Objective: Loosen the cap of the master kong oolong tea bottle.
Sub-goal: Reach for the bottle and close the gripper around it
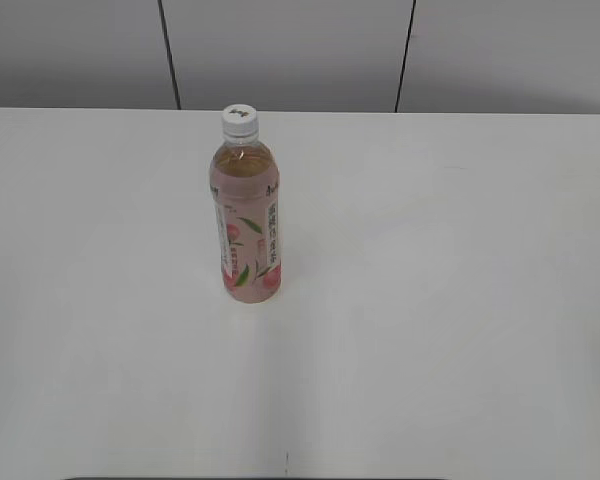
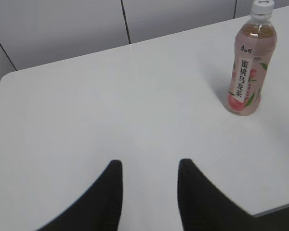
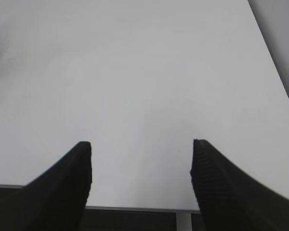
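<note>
The master kong oolong tea bottle [image 1: 245, 225] stands upright on the white table [image 1: 430, 300], left of the middle. It holds amber tea and has a pink peach label. Its white cap [image 1: 239, 120] with a small dark logo sits on the neck. The bottle also shows in the left wrist view [image 2: 248, 72] at the upper right, with its cap [image 2: 263, 6] at the top edge. My left gripper [image 2: 149, 166] is open and empty, far from the bottle. My right gripper [image 3: 140, 144] is open and empty over bare table. Neither gripper shows in the exterior view.
A grey panelled wall [image 1: 290, 50] runs behind the table's far edge. The table's near edge [image 3: 135, 208] shows under my right gripper. The table's left corner [image 2: 5, 79] shows in the left wrist view.
</note>
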`<state>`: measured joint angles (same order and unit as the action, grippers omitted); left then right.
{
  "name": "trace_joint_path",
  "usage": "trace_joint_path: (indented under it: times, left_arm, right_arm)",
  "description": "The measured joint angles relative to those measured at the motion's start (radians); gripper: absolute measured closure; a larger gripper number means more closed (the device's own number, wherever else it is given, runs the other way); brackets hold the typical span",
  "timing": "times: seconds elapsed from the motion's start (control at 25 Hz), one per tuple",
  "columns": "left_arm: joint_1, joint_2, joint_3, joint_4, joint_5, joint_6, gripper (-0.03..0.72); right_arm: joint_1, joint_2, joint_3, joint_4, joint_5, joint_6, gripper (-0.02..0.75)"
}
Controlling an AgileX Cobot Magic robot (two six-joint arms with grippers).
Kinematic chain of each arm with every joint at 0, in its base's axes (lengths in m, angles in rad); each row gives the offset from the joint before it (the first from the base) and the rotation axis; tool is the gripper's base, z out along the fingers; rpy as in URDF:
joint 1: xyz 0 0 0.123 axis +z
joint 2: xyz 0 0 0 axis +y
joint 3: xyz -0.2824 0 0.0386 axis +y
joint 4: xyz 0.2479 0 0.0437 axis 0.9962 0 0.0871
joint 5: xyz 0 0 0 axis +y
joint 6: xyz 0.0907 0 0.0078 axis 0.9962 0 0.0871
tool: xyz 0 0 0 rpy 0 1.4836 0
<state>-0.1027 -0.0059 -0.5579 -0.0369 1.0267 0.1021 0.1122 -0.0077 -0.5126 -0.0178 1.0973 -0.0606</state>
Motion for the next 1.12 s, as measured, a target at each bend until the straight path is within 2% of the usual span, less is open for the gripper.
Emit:
trace_joint_path:
  times: [1.12]
  left_arm:
    - [0.0,0.0,0.0,0.0,0.0,0.0,0.448]
  right_arm:
    - [0.0,0.0,0.0,0.001,0.0,0.0,0.244]
